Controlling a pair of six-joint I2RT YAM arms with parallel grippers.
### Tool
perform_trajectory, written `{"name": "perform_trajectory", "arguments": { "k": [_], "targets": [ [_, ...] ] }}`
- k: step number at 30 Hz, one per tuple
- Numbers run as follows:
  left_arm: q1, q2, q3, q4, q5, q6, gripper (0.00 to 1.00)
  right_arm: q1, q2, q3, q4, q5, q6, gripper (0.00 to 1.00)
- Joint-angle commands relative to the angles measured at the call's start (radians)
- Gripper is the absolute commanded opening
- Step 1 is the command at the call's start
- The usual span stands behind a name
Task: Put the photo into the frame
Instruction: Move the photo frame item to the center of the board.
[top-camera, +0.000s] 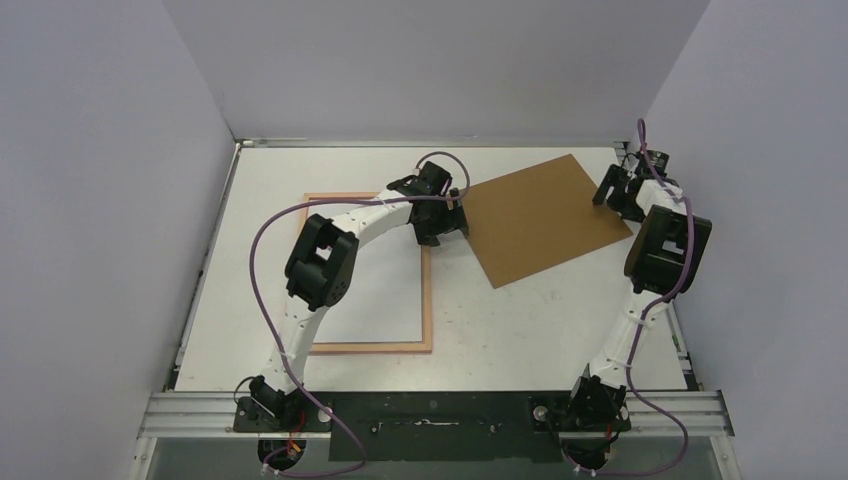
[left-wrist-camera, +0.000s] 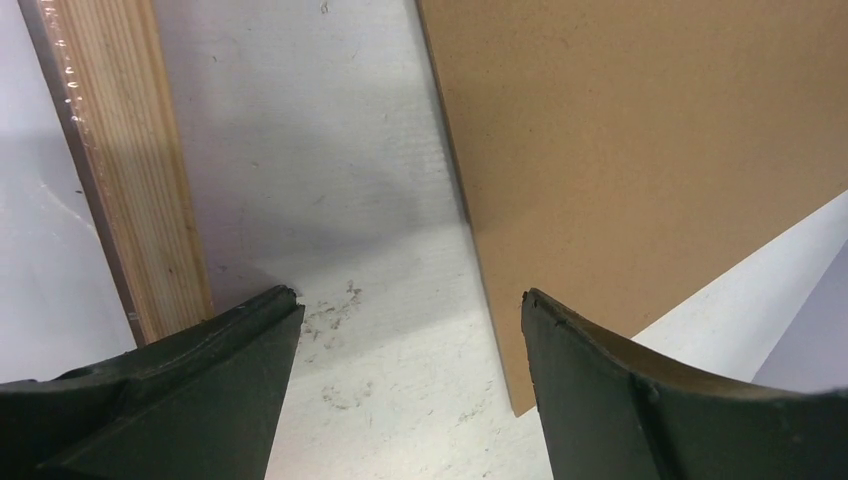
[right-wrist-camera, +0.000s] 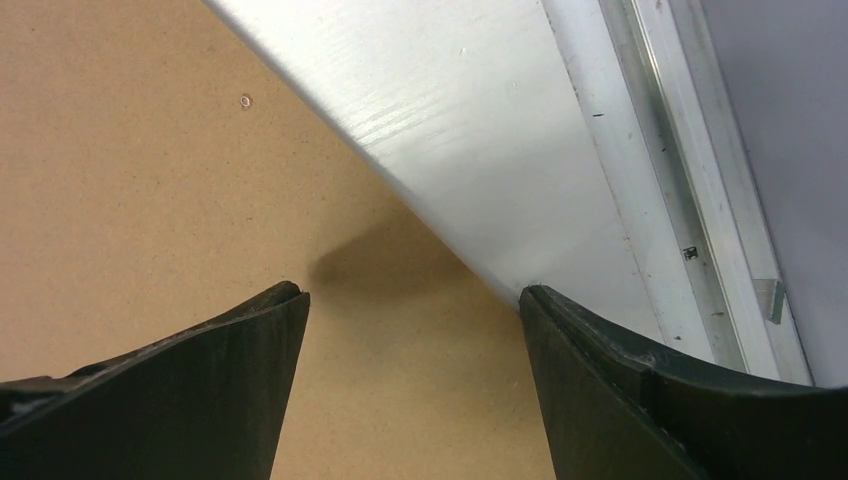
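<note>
Lying back-up on the left half of the table (top-camera: 520, 330): the frame (top-camera: 370, 347), with tan wood on show in the left wrist view. Inside its rails, a white sheet, judged to be the photo (top-camera: 375, 300) face down, though hard to tell for sure from a bare pane over the table. Out to the right of the frame, turned at an angle and apart from it: the brown backing board (top-camera: 545, 225). Between the frame's right rail and the board's near edge, the left claw (top-camera: 440, 232), spread wide and gripping nothing, seemingly touching neither. Over the board's right edge, near the far right corner of the table, the right claw (top-camera: 612, 195), likewise spread wide and empty, low above the cardboard. Judged well along, with the print seemingly in place. Left to do: taking hold of the board, carrying it across, laying it over the print's back within the rails. No grip on the board yet.
</note>
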Motion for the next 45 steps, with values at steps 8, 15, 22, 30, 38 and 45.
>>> {"name": "perform_trajectory", "arguments": {
  "k": [8,15,22,30,38,45],
  "targets": [
    [-0.002,0.043,0.021,-0.047,0.002,0.022,0.80,-0.011,-0.114,-0.212,-0.059,-0.172,0.075,0.78],
    [-0.001,0.037,-0.017,-0.027,0.025,0.011,0.80,-0.018,-0.159,-0.303,-0.027,-0.241,0.144,0.77],
    [0.001,0.044,-0.072,0.082,0.158,-0.028,0.75,-0.017,-0.216,-0.447,0.119,-0.334,0.292,0.77],
    [0.006,0.038,-0.074,0.250,0.317,-0.046,0.69,-0.015,-0.257,-0.548,0.152,-0.284,0.324,0.76],
    [0.018,0.002,0.060,0.246,0.408,-0.002,0.66,-0.011,-0.304,-0.665,0.219,-0.217,0.460,0.75],
    [0.030,-0.011,0.165,0.125,0.412,0.037,0.65,0.039,-0.389,-0.777,0.252,-0.192,0.528,0.75]
  ]
}}
